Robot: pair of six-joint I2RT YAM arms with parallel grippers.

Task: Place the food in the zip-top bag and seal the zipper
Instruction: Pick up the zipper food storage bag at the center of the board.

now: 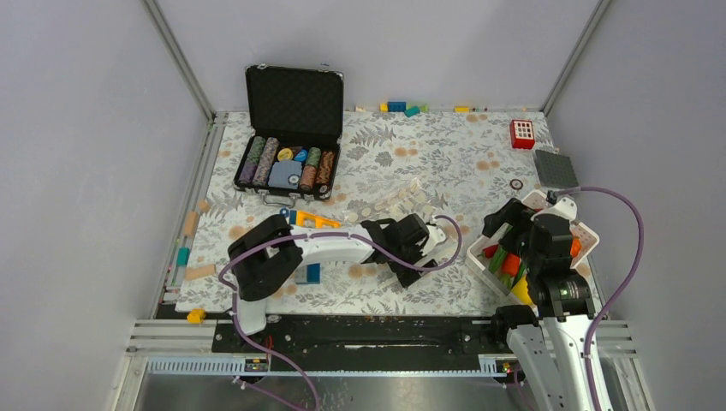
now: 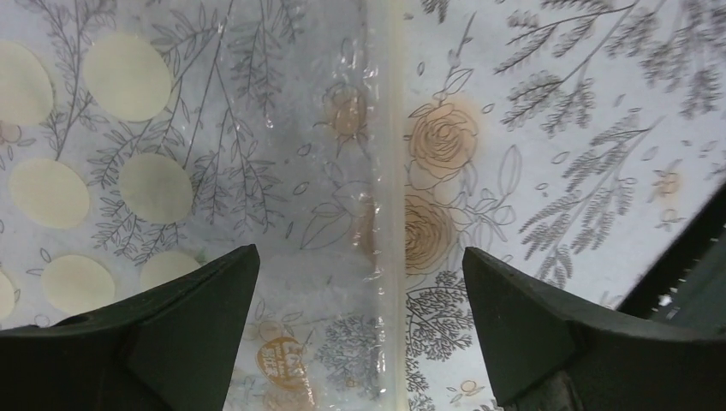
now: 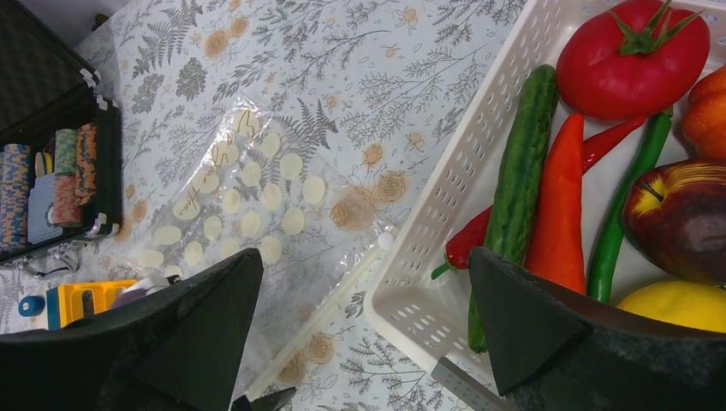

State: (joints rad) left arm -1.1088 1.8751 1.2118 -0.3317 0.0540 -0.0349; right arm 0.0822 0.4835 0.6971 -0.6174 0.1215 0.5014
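I see all the food [image 3: 556, 197] in the white basket [image 3: 445, 197], dotted bag [image 3: 248, 197] empty; left gripper [image 2: 358, 255] and right gripper [image 3: 364, 257] wide open, holding nothing.

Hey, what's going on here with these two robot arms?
The arms look set to bag toy food. The left gripper is open over the clear plastic zip-top bag with cream polka dots, its jaws either side of the narrow press-seal zipper strip. The bag lies flat on the floral table. The right gripper is open over the white slotted plastic basket, where the plastic toy produce sits. Neither holds anything yet.
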